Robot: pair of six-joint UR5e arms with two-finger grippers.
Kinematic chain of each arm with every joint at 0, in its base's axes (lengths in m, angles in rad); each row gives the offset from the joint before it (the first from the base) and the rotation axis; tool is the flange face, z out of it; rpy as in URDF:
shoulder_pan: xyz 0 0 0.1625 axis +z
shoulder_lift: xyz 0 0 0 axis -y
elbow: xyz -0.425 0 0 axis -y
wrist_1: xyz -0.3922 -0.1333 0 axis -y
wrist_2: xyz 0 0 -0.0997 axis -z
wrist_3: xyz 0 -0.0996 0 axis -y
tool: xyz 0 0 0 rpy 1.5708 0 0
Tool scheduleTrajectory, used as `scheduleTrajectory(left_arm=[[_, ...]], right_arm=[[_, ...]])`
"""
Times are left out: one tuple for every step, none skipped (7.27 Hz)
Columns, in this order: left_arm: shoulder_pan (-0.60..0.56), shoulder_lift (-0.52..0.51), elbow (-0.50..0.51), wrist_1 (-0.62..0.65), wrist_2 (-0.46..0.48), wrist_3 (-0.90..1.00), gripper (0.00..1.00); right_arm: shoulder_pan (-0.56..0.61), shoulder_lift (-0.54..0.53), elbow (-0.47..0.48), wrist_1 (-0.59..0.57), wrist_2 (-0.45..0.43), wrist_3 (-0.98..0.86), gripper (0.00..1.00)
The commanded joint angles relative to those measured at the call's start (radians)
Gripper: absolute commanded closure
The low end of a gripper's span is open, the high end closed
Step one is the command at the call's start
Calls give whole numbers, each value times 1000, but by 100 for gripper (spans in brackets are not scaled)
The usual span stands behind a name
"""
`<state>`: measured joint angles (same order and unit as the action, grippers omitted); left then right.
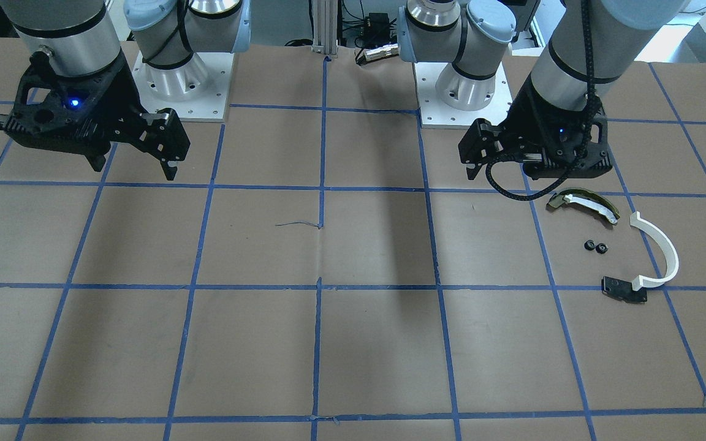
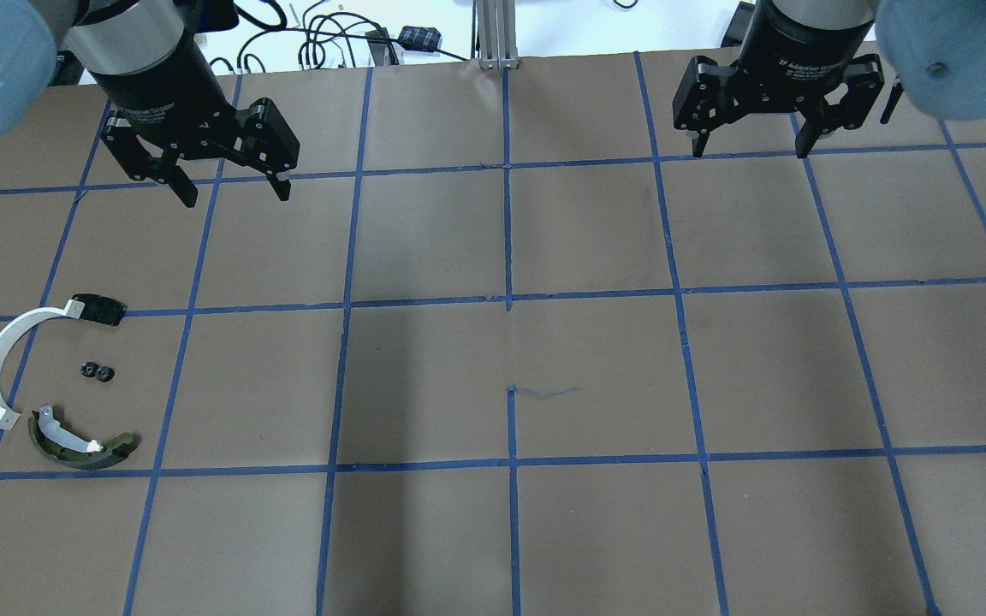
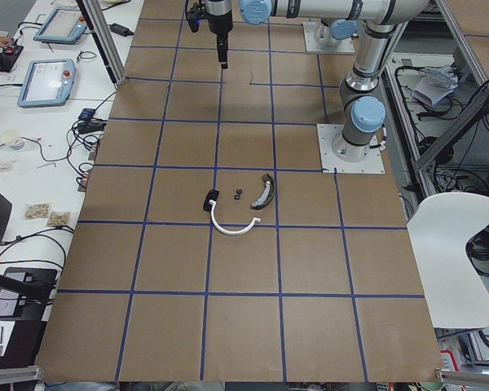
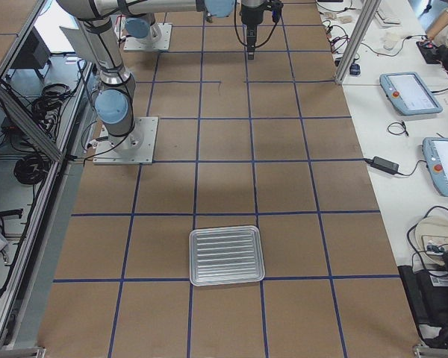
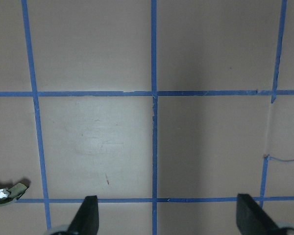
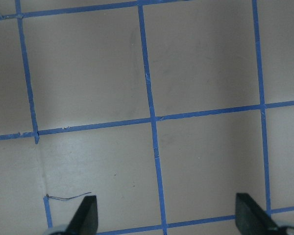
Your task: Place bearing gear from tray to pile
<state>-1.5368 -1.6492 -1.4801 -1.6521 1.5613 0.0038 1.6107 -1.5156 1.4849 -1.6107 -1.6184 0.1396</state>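
the left gripper [image 2: 235,197] hangs raised over the left half of the desk [image 2: 510,530]. its claw is spread wide with nothing between the fingers, and its wrist camera shows mostly brown paper and blue tape under them.

just beside it, toward the left end, lies the pile. nearest the robot's edge is the olive-and-white curved piece [image 2: 74,449]. next come two small black round parts [image 2: 98,371], side by side and touching. farthest toward the operators' edge is the flat black bracket [image 2: 99,309], its end at or against the white arc strip [image 1: 673,262], which bows out toward the left end. i take the round parts for bearing gears. if so, the task's thing sits in the pocket the larger pieces leave.

farther along, the right gripper [image 2: 750,152] hangs raised over the right half, its claw equally wide and holding nothing.

farthest of all is the tray [image 4: 226,257], toward the right end and about midway between the long edges. it lies flat, and i can make out nothing on its ribbed floor, so nothing looks placed yet. both arms seem parked high to stay out of the way.

for moving, only paper and tape show between the two claws. open squares also separate the pile from the left end and from both long edges. a low approach would best come from the desk's middle, since the arc guards the far side.
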Motion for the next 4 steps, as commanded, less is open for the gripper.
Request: scheduleTrajectory(left_arm=[[4,12,-22,3,0,1,0],[4,12,-22,5,0,1,0],[4,11,-22,5,-1,-10,0],[6,12,-22,6,-1,-8,0]], right_arm=[[0,0,0,0,0,0,0],[0,0,0,0,0,0,0],[0,0,0,0,0,0,0],[0,0,0,0,2,0,0]])
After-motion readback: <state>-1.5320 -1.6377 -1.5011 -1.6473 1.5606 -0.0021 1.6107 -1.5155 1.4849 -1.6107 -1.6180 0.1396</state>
